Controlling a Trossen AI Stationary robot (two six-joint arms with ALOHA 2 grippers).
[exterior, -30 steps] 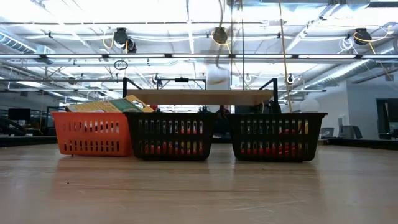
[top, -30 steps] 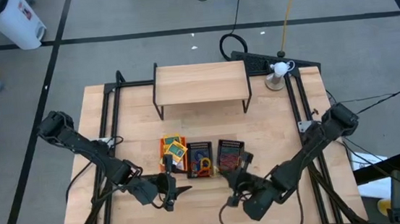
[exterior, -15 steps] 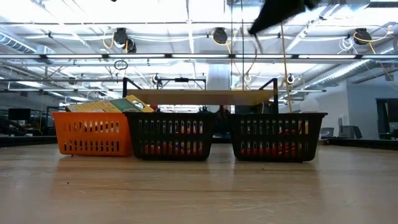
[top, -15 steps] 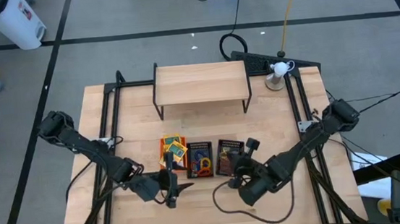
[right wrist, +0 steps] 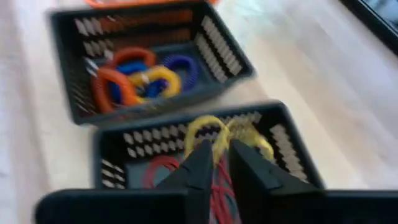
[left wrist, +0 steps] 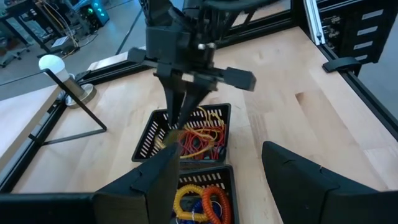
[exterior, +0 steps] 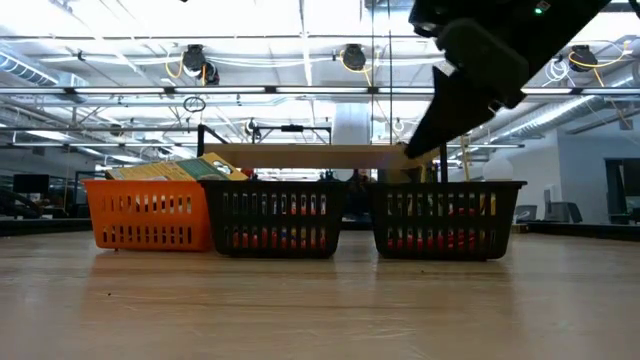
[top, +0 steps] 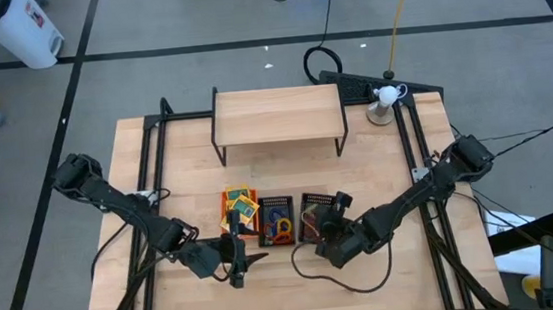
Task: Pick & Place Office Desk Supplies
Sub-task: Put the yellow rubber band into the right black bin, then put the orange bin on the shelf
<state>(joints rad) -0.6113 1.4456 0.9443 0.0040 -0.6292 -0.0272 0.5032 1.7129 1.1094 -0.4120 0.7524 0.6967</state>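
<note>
Three mesh bins stand in a row. The orange bin holds yellow-and-green packs. The middle black bin holds orange, blue, yellow and purple loops. The right black bin holds red, orange and yellow rubber bands. My right gripper reaches down to just above the right black bin, shut on a yellow rubber band. My left gripper stands open with nothing between its fingers, close to the near side of the orange bin and above the table. My right gripper pinches the yellow rubber band between its two fingertips. The fingers slant down from the table's near right side. The band's loops lie beyond the tips, over the other bands in the right black bin.
A light wooden shelf on black legs stands beyond the bins. A small white lamp is at the far right corner. Black frame rails run along both table sides. Bare tabletop lies in front of the bins.
My right gripper has come from the table's near edge toward the far side and down, until its fingertips are just above the right black bin. The bins have stayed where they were.
</note>
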